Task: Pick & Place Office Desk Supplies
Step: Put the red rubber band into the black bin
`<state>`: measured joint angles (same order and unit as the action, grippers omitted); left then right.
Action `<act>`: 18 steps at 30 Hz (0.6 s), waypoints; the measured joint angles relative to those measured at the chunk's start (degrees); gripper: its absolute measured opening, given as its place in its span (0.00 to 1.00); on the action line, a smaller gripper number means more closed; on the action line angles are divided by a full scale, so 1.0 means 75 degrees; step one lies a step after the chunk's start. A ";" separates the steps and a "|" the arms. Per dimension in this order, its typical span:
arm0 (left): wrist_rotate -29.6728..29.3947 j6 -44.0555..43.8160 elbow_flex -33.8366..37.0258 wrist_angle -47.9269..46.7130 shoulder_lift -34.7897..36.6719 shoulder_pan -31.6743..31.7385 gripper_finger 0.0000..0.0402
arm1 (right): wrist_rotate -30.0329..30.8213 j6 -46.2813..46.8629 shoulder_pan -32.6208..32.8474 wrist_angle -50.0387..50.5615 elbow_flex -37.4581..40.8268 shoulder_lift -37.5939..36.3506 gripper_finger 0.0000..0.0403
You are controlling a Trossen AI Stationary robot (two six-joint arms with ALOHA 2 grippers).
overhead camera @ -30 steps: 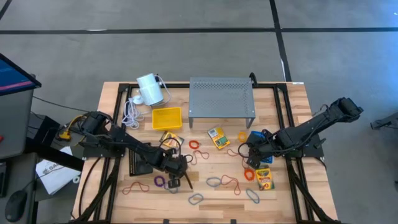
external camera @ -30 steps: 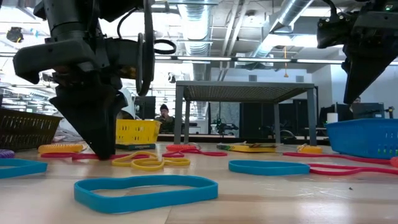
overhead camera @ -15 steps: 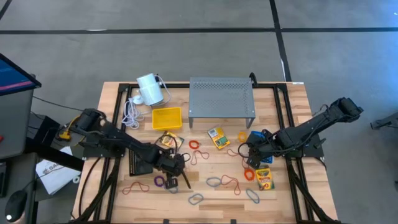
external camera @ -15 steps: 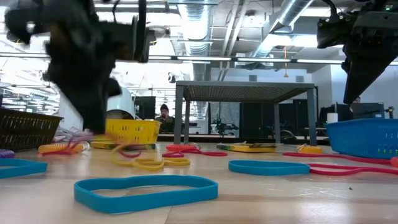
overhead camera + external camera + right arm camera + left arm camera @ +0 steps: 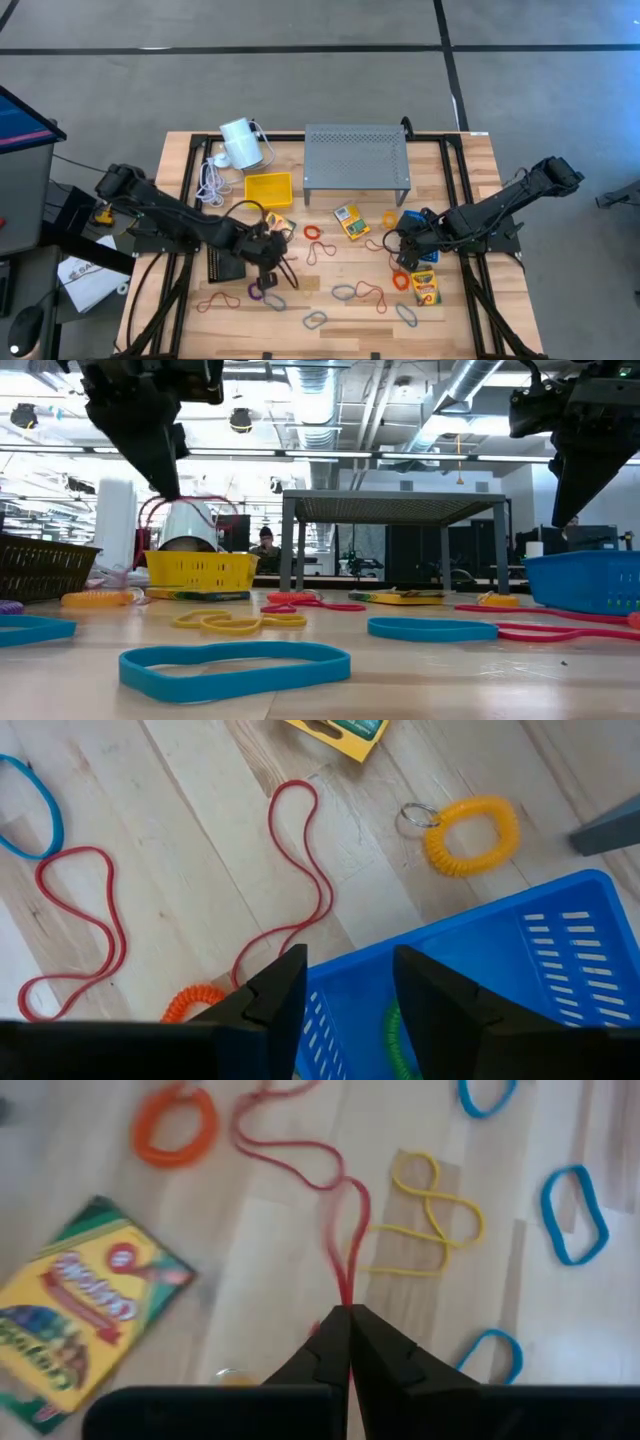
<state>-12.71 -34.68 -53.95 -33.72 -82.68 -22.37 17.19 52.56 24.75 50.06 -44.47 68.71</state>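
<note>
Your left gripper [image 5: 349, 1316] has lifted off the bench [image 5: 340, 305] since a second ago, fingers pinched tight on a red rubber band [image 5: 345, 1230] hanging clear of the wood beside a yellow band [image 5: 432, 1205]. Farther over, your right gripper [image 5: 348, 982] hangs part-open over the blue bin [image 5: 520, 950], holding nothing.
</note>
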 joint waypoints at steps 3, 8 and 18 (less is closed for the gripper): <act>-0.0168 -0.0047 0.0000 -0.0212 0.0231 0.0000 0.00 | -0.0001 0.0020 0.0000 -0.0004 0.0000 0.0000 0.37; -0.0343 -0.0187 -0.0003 -0.0906 0.0495 0.0000 0.00 | -0.0006 0.0017 0.0000 -0.0003 0.0000 0.0000 0.37; -0.0507 -0.0184 -0.0003 -0.1259 0.1057 0.0242 0.00 | 0.0005 -0.0006 -0.0003 0.0003 0.0000 0.0000 0.37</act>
<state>-16.51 -36.05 -53.98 -43.16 -74.75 -20.56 17.23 52.51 24.73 50.09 -44.47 68.71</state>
